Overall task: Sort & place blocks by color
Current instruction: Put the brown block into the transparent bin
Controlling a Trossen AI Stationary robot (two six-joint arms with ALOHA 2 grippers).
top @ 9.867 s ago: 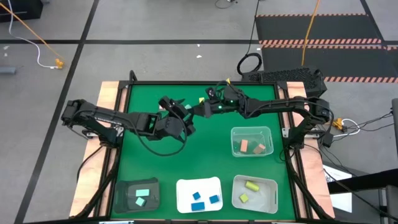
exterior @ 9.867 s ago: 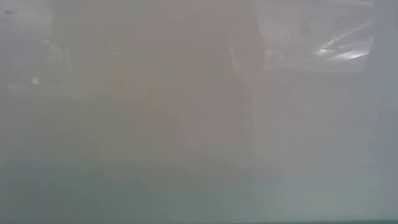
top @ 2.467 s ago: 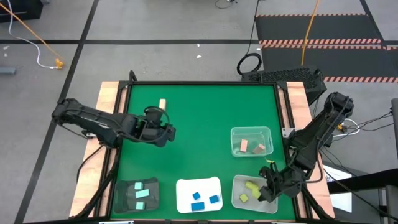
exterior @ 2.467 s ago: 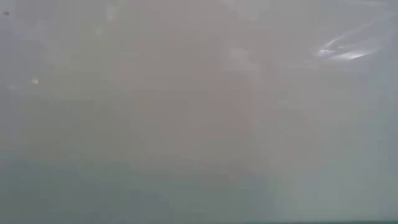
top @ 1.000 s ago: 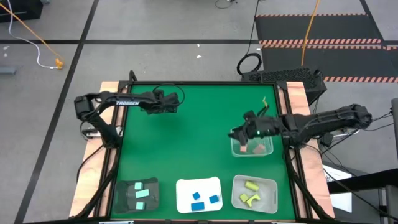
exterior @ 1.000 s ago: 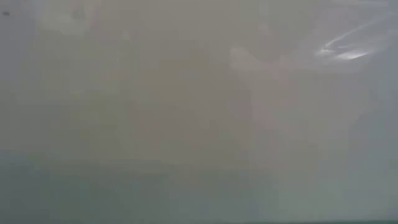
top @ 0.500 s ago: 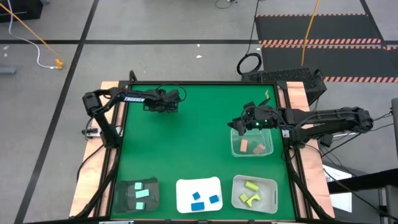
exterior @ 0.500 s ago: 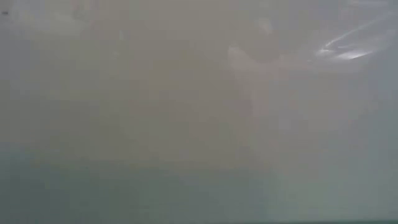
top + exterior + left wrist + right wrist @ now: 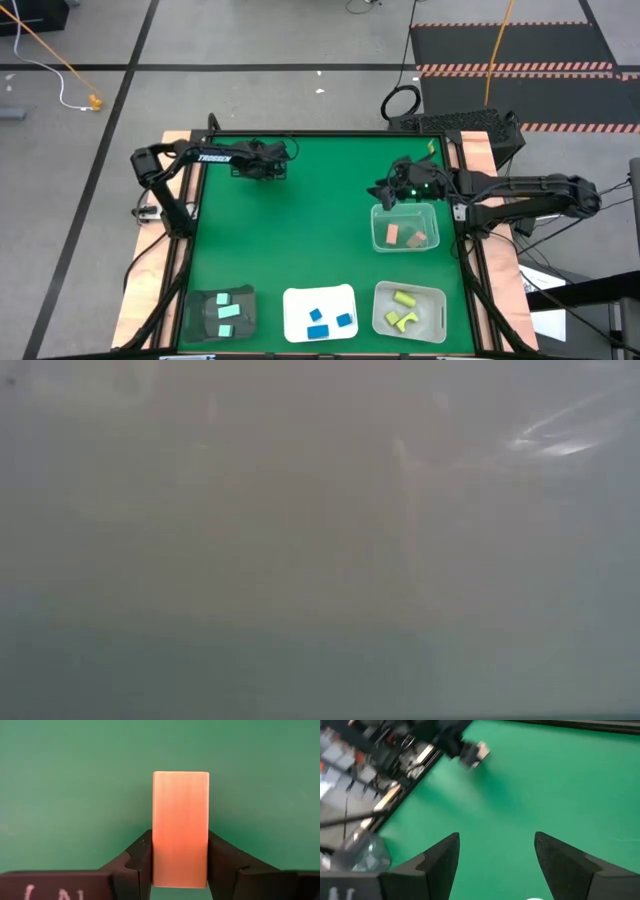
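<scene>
A tan block (image 9: 180, 810) lies on the green mat (image 9: 320, 220) at the table's far left. My left gripper (image 9: 270, 166) stands over it and hides it in the high view; its fingers (image 9: 142, 862) are shut on the block. The right wrist view shows the same block (image 9: 480, 751) far off at the left gripper's tip. My right gripper (image 9: 385, 190) hovers open and empty by the far edge of the clear bin (image 9: 405, 228), which holds tan blocks. The low view shows only fog. My left gripper pinches the tan block's two long sides (image 9: 156, 865) between its two fingers, near one end of the block. The fingers come from above, pointing down, and lie across the block. The block sits level over the mat; I cannot tell whether it is lifted.
Along the near edge stand a dark tray (image 9: 222, 312) with mint blocks, a white tray (image 9: 320, 312) with blue blocks and a clear bin (image 9: 408, 310) with yellow blocks. Bare mat lies between the arms.
My right gripper has gone from the middle of the table to the tan blocks' bin, and now stands just beyond the bin's far rim. My left gripper has come down from nearer the middle to a spot at the far left.
</scene>
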